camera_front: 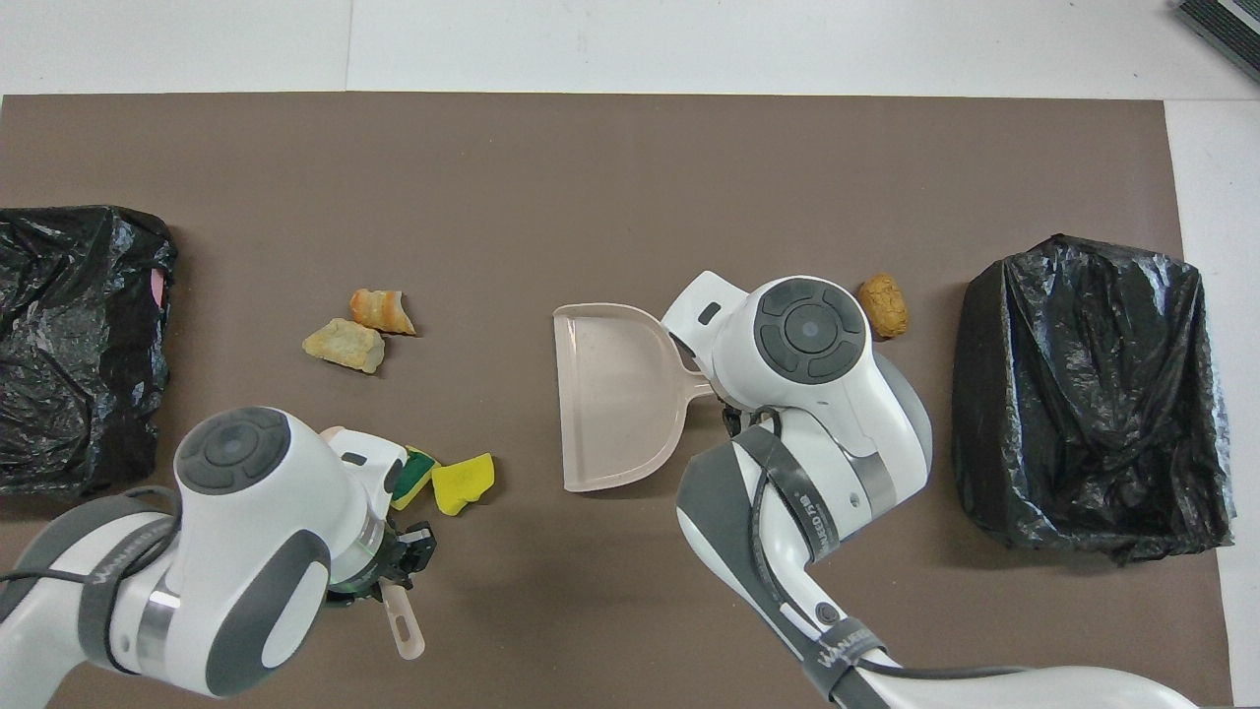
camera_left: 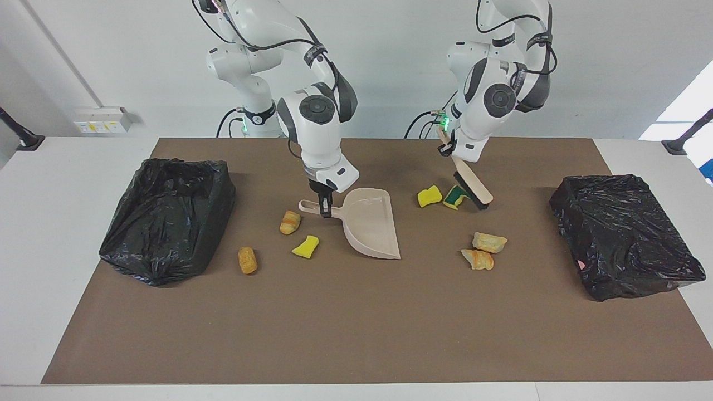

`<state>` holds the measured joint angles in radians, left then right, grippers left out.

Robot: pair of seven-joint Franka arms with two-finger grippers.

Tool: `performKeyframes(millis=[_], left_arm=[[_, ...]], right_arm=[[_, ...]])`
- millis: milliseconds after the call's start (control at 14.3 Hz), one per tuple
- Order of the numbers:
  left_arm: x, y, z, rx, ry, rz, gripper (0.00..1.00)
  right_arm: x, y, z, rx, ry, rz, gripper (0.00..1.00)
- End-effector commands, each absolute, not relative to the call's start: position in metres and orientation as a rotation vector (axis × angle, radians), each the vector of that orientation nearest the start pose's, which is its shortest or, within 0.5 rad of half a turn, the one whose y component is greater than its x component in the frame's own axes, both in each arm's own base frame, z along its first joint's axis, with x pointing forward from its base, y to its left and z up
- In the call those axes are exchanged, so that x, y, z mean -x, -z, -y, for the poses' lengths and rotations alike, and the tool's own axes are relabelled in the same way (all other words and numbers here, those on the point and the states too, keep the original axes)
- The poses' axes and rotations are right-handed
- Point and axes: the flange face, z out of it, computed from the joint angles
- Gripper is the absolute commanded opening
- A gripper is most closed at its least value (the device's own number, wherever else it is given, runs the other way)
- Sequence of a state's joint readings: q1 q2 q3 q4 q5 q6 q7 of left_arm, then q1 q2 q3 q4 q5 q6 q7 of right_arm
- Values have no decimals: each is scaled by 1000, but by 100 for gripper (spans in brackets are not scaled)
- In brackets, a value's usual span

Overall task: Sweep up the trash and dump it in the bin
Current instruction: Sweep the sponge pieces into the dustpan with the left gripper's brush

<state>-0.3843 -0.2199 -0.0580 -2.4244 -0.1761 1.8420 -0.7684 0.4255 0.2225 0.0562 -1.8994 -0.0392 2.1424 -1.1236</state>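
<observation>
All the trash that showed was loose on the brown mat [camera_left: 356, 334], none of it in the dustpan [camera_left: 370, 223], so the sweeping had hardly begun as far as could be judged. A yellow sponge chunk [camera_left: 429, 196] and a yellow-and-green sponge [camera_left: 457, 196] lay side by side, the green one touching the bristles of the hand brush [camera_left: 473, 186]. Two croissant-like pieces [camera_left: 483, 250] sat together farther from the robots than those sponges. Toward the right arm's end lay a bread piece [camera_left: 289, 222], another yellow sponge chunk [camera_left: 306, 247] and an orange-tan roll [camera_left: 247, 260]. Six of those scraps were well apart from the pan's mouth.

The left gripper [camera_left: 447, 146] was clamped on the brush handle, the brush slanting down to the mat. The right gripper [camera_left: 325, 209] was closed on the dustpan's handle, the pan flat on the mat, empty, its open edge facing toward the left arm's end.

A black-bagged bin [camera_left: 167, 217] stood at the right arm's end of the table and a second black-bagged bin [camera_left: 621, 234] at the left arm's end. Nothing lay between the sponges by the brush and the pan. The three scraps beside the pan's handle were outside the brush's easy line, and would probably need the pan moved.
</observation>
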Motion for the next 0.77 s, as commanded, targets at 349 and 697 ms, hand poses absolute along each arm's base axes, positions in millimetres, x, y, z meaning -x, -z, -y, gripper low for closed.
performKeyframes(millis=[349,697], left_arm=[[-359,-337,260,3119,-454,670,0],[-397,-350,293,3237,-364,640,0]], right_arm=[[-535,-384,-284,-2179,-48,-2252,0],[-535,-384,-284,-2186,-50,-2245,0]])
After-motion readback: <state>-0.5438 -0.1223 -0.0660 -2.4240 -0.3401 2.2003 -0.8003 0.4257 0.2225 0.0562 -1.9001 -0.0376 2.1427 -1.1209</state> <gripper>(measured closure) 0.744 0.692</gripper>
